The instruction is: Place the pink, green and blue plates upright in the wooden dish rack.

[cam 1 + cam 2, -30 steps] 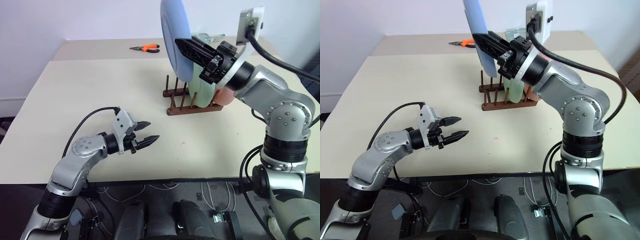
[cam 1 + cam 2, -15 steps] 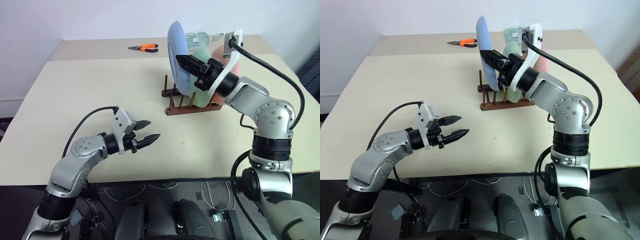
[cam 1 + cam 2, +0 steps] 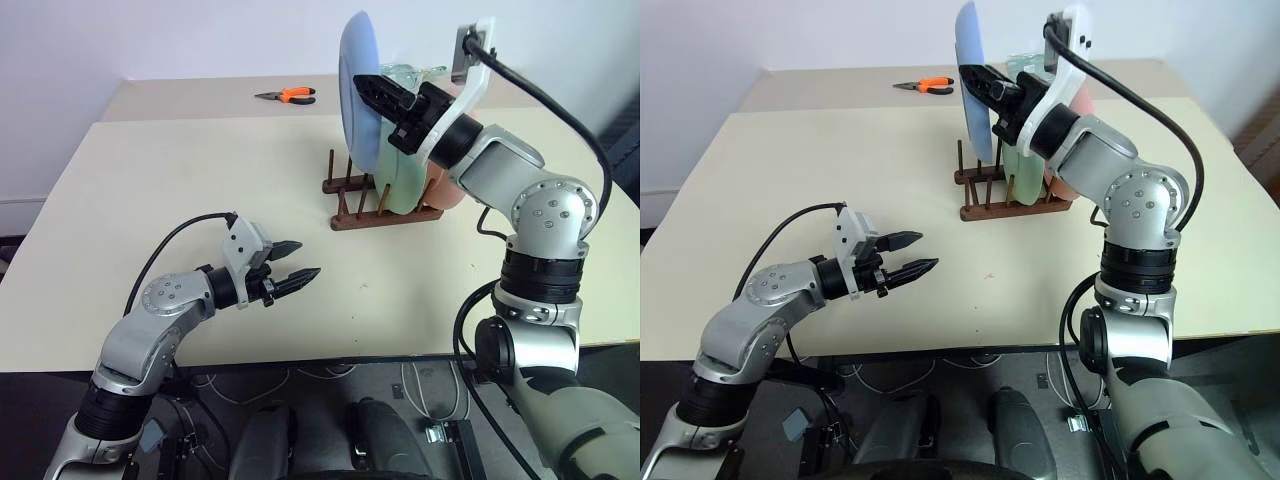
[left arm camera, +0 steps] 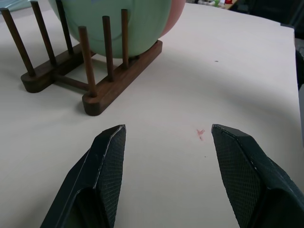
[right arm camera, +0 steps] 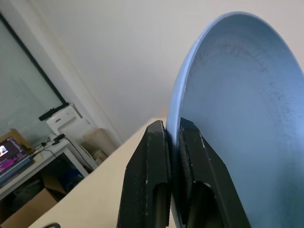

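Matte cream table [image 3: 180, 170], right gripper [image 3: 372, 88] pinching round blue plate [image 3: 356, 70], left gripper [image 3: 296, 262] spread, empty.

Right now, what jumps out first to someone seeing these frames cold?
The blue plate, pinched on edge by the right gripper and held upright above the left end of the wooden dish rack. Next, the green plate and pink plate already standing in that rack at the table's far side. The left gripper hovers open and empty over the near table.

Orange-handled pliers [image 3: 291, 96] on far table [image 3: 190, 98], beige table [image 3: 180, 190], small red mark [image 4: 200, 133]
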Robot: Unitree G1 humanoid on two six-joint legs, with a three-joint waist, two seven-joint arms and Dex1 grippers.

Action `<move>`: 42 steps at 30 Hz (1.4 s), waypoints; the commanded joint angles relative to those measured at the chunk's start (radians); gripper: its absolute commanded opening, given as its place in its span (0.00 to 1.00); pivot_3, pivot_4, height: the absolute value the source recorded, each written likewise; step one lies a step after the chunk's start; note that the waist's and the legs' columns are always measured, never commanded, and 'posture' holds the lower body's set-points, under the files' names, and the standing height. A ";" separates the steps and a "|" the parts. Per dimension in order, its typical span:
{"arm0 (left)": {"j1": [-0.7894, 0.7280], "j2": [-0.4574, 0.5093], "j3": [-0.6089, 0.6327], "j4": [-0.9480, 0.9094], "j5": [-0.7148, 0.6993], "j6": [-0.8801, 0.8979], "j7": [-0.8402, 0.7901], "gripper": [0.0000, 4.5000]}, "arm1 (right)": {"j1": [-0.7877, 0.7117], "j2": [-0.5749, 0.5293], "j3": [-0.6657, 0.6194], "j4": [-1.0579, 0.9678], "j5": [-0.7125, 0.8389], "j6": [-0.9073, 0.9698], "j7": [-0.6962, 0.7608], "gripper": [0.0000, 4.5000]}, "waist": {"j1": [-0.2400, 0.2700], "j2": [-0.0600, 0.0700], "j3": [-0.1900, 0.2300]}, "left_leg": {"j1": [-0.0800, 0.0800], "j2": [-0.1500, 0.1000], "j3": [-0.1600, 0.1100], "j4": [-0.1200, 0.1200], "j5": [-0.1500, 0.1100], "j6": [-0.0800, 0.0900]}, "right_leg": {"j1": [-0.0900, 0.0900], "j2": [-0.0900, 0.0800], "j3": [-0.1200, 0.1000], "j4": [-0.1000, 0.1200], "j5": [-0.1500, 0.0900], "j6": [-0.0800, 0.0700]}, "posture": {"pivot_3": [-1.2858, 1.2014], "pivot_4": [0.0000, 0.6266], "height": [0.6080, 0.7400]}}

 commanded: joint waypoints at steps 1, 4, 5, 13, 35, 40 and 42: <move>-0.009 0.000 0.023 -0.034 -0.016 -0.005 0.000 0.66 | -0.021 0.009 -0.031 -0.043 0.030 0.000 -0.005 0.02 | 0.001 0.000 0.000 | 0.000 0.000 0.000 0.000 0.000 0.000 | 0.000 0.000 0.000 0.000 0.000 0.000 | 0.52 0.24 1.00; -0.011 -0.002 0.021 -0.033 -0.016 -0.004 0.000 0.66 | 0.005 0.027 -0.032 -0.025 0.046 0.016 -0.024 0.02 | 0.000 0.000 0.000 | 0.000 0.000 0.000 0.000 0.000 0.000 | 0.000 0.000 0.000 0.000 0.000 0.000 | 0.52 0.24 1.00; -0.010 -0.002 0.022 -0.032 -0.015 -0.005 0.000 0.66 | 0.015 0.035 -0.032 -0.024 0.051 0.018 -0.024 0.02 | 0.000 0.000 0.000 | 0.000 0.000 0.000 0.000 0.000 0.000 | 0.000 0.000 0.000 0.000 0.000 0.000 | 0.52 0.24 1.00; -0.013 -0.005 0.021 -0.030 -0.014 -0.007 -0.001 0.66 | 0.053 0.045 -0.002 0.074 -0.040 -0.012 0.028 0.02 | 0.000 0.000 0.000 | 0.000 0.000 0.000 0.000 0.000 0.000 | 0.000 0.000 0.000 0.000 0.000 0.000 | 0.52 0.24 1.00; 0.014 0.000 0.070 -0.021 -0.017 -0.010 0.014 0.66 | 0.222 -0.394 0.082 -0.287 -0.382 -0.243 0.488 0.73 | 0.005 0.000 0.000 | -0.014 0.000 0.000 0.002 0.000 0.000 | -0.014 0.000 0.000 0.000 0.000 0.001 | 0.52 0.24 1.00; 0.002 -0.002 0.057 0.002 0.003 -0.024 0.002 0.66 | 0.317 -0.423 0.027 -0.301 -0.380 -0.240 0.506 0.73 | 0.003 0.000 0.000 | -0.011 0.000 0.001 0.002 0.002 0.000 | -0.013 0.000 0.001 0.003 0.001 0.000 | 0.52 0.24 1.00; 0.005 -0.002 0.073 0.012 0.007 -0.029 0.008 0.66 | 0.389 -0.477 -0.020 -0.325 -0.372 -0.244 0.562 0.73 | 0.012 0.000 0.000 | -0.011 0.000 0.001 0.002 0.002 0.000 | -0.013 0.000 0.000 0.003 0.001 0.000 | 0.52 0.24 1.00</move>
